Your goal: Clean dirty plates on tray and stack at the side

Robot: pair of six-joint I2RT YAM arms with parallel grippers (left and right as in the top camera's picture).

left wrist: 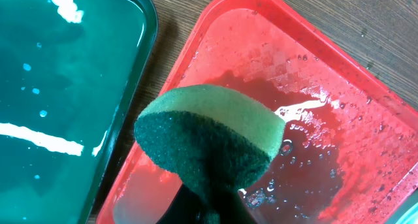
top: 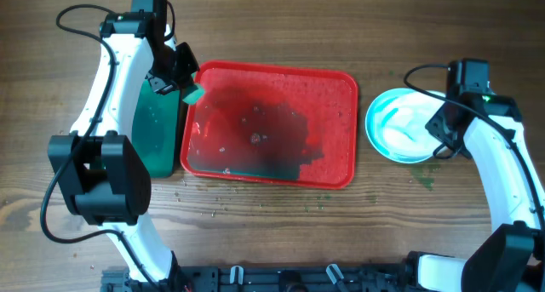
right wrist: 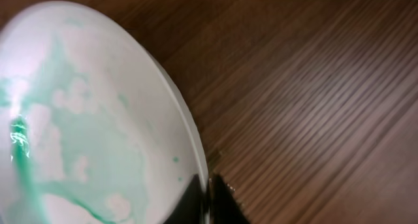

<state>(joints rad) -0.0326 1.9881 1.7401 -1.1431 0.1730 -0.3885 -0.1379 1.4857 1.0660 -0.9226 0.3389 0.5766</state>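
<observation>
Sponge (left wrist: 209, 142), green, clenched in my left fingers (left wrist: 204, 212) over the wet red tray (top: 272, 67); my right fingers (right wrist: 225, 201) pinch a teal-smeared plate (right wrist: 98, 119) by its rim near the right edge of the surface (top: 272, 232)

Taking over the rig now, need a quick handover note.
Left end effector: shut on the sponge, over the tray at its far left corner, beside the green tray.
Right end effector: pinching the rim of the plate, which is held above the table right of the tray.
Done: no plates on the tray.
Left: the plate's face shows teal smears. Can't tell if others lie beneath it.
</observation>
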